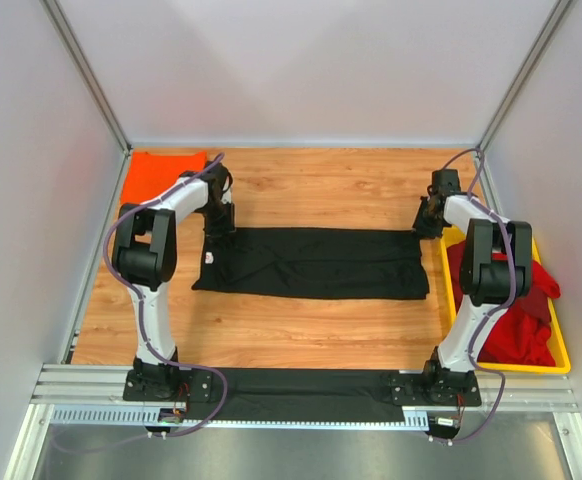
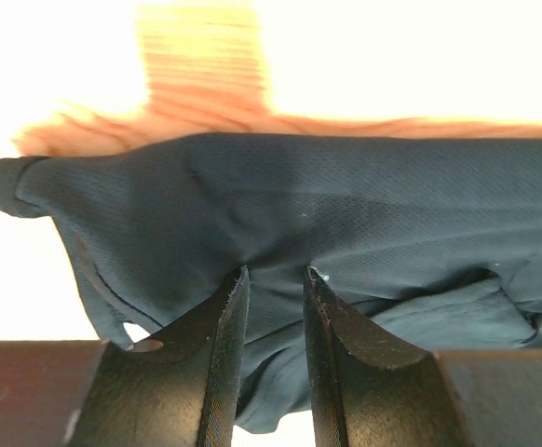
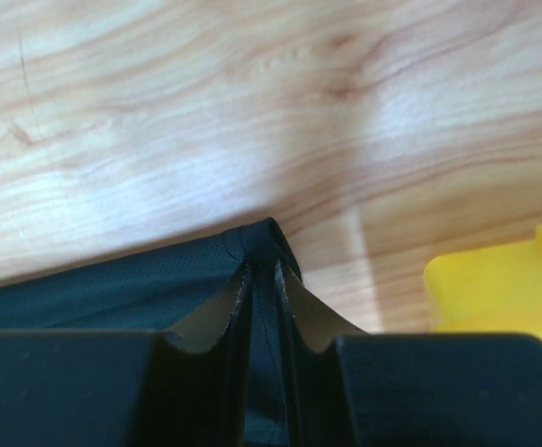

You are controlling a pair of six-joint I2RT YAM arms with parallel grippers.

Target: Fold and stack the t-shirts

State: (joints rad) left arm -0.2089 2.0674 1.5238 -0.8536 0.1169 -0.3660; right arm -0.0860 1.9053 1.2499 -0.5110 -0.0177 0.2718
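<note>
The black t-shirt (image 1: 316,262) lies as a long folded band across the middle of the wooden table. My left gripper (image 1: 218,222) is at its far left corner, part open on the black cloth (image 2: 280,200), which bunches between the fingers (image 2: 224,326). My right gripper (image 1: 429,222) is at its far right corner, shut on the cloth's corner (image 3: 264,244). The bright orange t-shirt (image 1: 161,176) lies folded at the far left. Red t-shirts (image 1: 511,300) are heaped in the yellow tray.
The yellow plastic tray (image 1: 563,350) stands at the right edge, also in the right wrist view (image 3: 499,284). White walls enclose the table. A black strip lies along the near edge between the arm bases.
</note>
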